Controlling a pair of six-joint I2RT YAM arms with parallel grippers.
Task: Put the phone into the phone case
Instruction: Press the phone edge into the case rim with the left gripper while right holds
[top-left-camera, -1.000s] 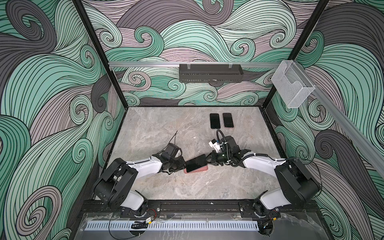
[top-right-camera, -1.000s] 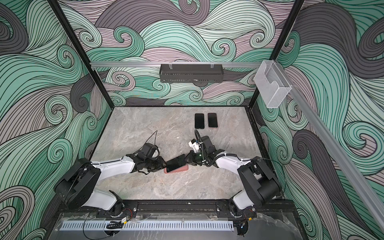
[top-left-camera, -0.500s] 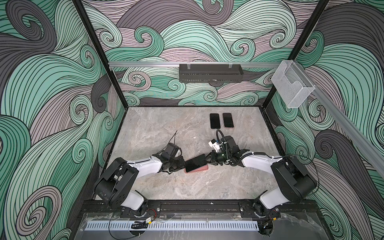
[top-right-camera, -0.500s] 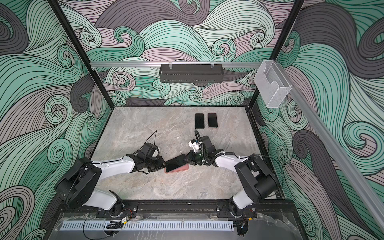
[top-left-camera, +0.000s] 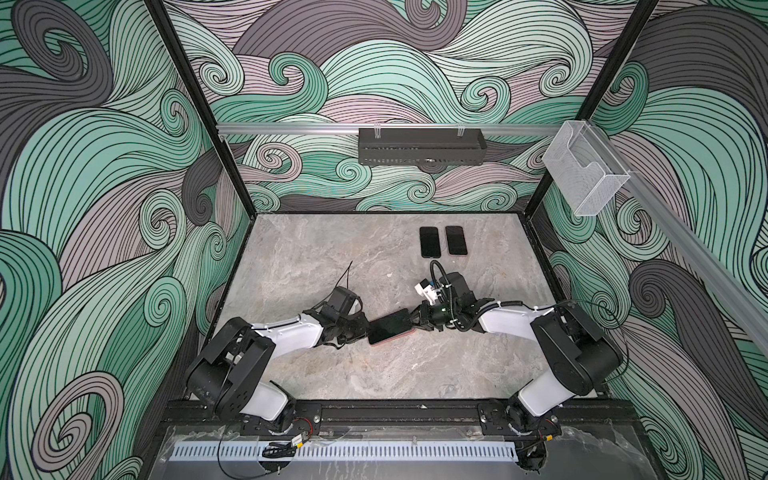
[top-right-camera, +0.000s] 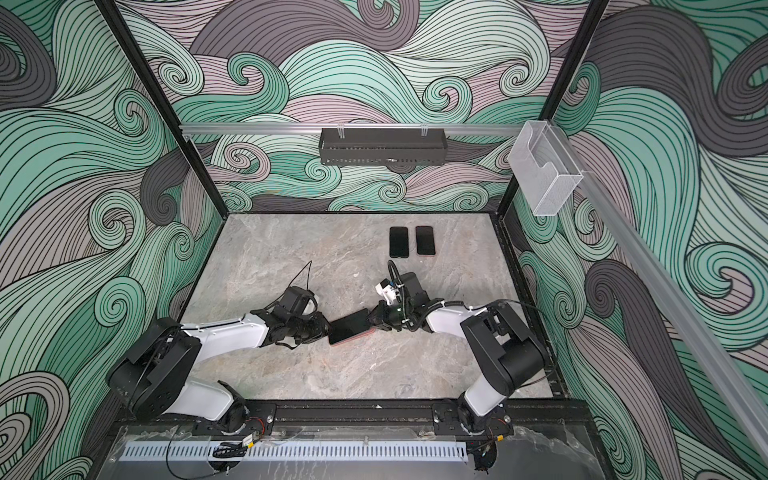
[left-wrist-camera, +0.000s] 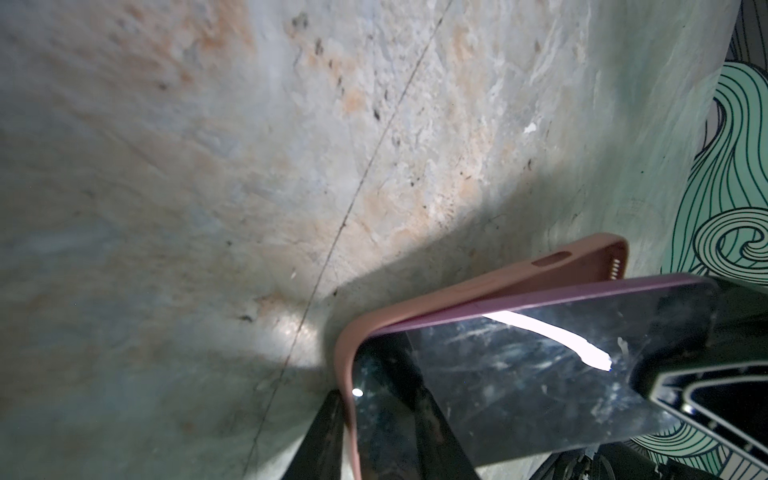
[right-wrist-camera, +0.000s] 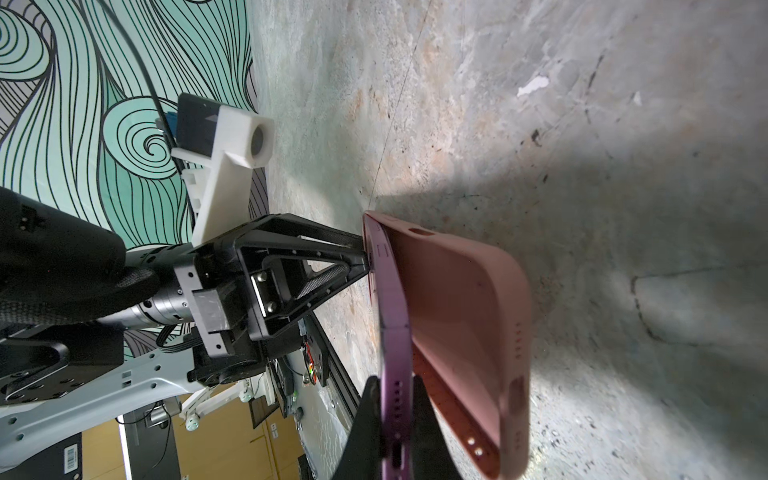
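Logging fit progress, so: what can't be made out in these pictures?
End of the phone at the left gripper: covered by its fingers, left wrist view; too small in top views.
Inside of the phone case: behind the phone, right wrist view.
Finger bases of the right gripper: cut off by that view's edge.
Two back phones: too small, top views.

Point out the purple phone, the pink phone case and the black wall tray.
purple phone (left-wrist-camera: 540, 374): left wrist view, on its screen glass.
pink phone case (right-wrist-camera: 465, 324): right wrist view, on its pink shell.
black wall tray (top-left-camera: 419, 146): in a top view, on its front face.
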